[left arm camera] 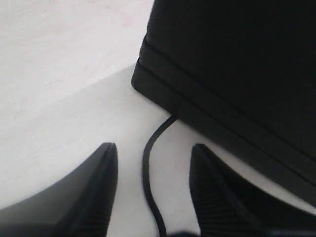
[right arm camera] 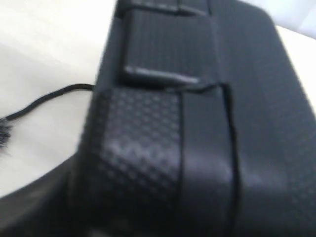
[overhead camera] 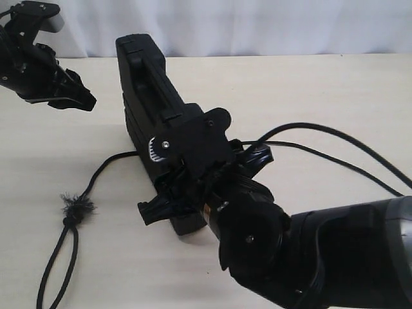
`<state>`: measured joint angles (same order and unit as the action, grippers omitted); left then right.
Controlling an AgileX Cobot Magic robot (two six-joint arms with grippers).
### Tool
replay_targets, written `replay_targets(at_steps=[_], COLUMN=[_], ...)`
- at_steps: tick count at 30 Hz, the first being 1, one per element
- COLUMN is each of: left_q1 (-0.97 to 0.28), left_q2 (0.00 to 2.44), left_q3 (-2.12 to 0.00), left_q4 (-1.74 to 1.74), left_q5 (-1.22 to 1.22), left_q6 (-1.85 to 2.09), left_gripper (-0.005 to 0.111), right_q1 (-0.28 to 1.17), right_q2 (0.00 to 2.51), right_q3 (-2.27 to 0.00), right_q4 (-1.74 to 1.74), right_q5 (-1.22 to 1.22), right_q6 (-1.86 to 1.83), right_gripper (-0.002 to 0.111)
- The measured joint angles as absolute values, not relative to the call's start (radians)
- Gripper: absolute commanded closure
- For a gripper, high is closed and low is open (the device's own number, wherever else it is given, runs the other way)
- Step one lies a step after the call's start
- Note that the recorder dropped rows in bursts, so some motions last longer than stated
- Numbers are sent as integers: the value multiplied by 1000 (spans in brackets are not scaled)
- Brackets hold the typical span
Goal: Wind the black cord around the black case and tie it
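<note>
The black case (overhead camera: 145, 84) stands on its long edge in the middle of the table and fills the right wrist view (right arm camera: 197, 98). My right gripper (overhead camera: 193, 190) straddles its near end and is closing on it; its fingertips are hidden. The black cord (overhead camera: 103, 168) comes out from under the case, runs to a frayed tuft (overhead camera: 77, 207), then loops toward the front edge. My left gripper (overhead camera: 77, 98) hangs open at the far left, above the table. In the left wrist view its fingers (left arm camera: 106, 168) flank the cord (left arm camera: 147, 163) where it passes under the case corner (left arm camera: 148, 84).
One thick black arm cable arches over the table to the right of the case, and the black cord runs on beside it. The right arm's bulky body (overhead camera: 309, 257) fills the front right. A white curtain (overhead camera: 257, 26) backs the table.
</note>
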<state>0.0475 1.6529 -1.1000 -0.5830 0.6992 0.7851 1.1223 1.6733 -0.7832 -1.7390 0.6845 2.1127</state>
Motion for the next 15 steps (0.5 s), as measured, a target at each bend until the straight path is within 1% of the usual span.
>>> replay_targets(at_steps=[2,3,15], left_q1=[47,47,47], left_q2=[1653,1653,1653], left_q3=[-1100,-1100,-1100], left_q4=[-583,-583,-583], left_q5=[699,699,699], left_q6=[785,785,785], left_gripper=[62,62,62], right_q1=[1122,1122,1122], right_q2=[1673,1673,1647], right_q3=[-785,-785,-785], right_q4=[-1747,-1747,-1730], right_q5=[675,673,708], right_q6=[2110,2110,2110], right_gripper=[94,104,104])
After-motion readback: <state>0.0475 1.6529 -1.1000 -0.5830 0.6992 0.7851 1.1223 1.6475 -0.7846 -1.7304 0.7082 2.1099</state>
